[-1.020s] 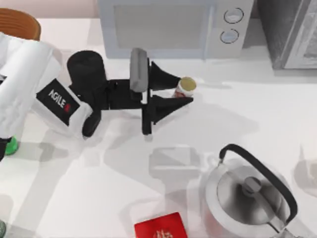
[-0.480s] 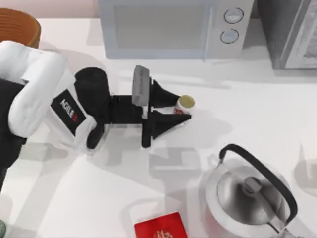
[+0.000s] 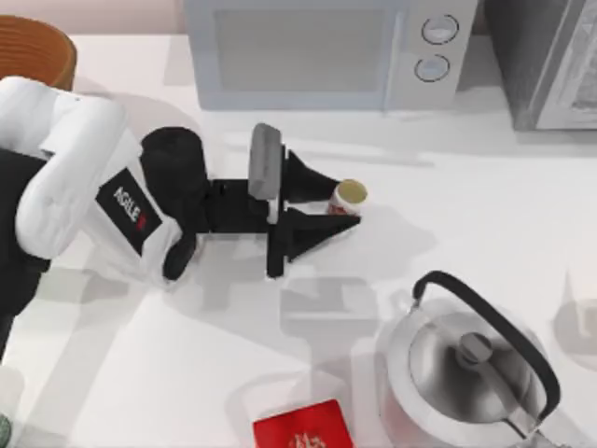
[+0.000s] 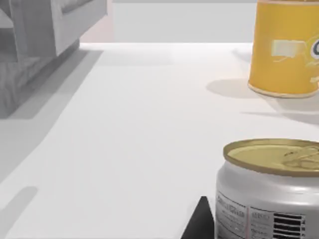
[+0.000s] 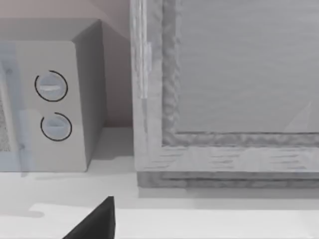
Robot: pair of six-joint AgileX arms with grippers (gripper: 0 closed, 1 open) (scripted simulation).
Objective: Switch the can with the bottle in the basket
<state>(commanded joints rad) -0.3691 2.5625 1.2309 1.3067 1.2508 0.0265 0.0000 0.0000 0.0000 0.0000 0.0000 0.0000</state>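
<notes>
The can (image 3: 350,195), white with red print and a gold-tan top, stands near the table's middle, in front of the microwave. My left gripper (image 3: 345,203) reaches in from the left, its two black fingers (image 3: 317,231) shut on the can's sides. In the left wrist view the can (image 4: 271,191) looms close, with one black fingertip (image 4: 200,223) beside it. The brown basket (image 3: 33,47) shows partly at the far left corner. My left arm's white body covers the table in front of the basket, and the bottle is hidden. A dark fingertip (image 5: 94,221) of my right gripper shows in the right wrist view.
A white microwave (image 3: 317,47) lines the back edge, with a grey cabinet (image 3: 550,56) to its right. A steel kettle (image 3: 476,364) stands front right and a flat red box (image 3: 303,429) at the front edge. A yellow tub (image 4: 286,50) stands beyond the can.
My left gripper carried the can toward the table's front, away from the microwave, and the arm's white body swung in over the left side. Over the last half second nothing moved.
</notes>
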